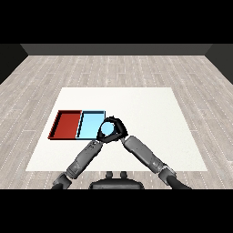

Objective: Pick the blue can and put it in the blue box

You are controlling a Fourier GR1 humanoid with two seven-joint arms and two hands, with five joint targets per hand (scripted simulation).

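A: Nearest us, we see both forearms rising from the lower corners and meeting at the middle.

B: We see the right hand (119, 129) with fingers curled round the blue can (107, 129), held at the near right corner of the blue tray (91, 124).

A: The left hand (101, 138) sits below it; we cannot tell its fingers.

B: Beyond, the red tray (66, 124) touches the blue one on the white table (136, 100).
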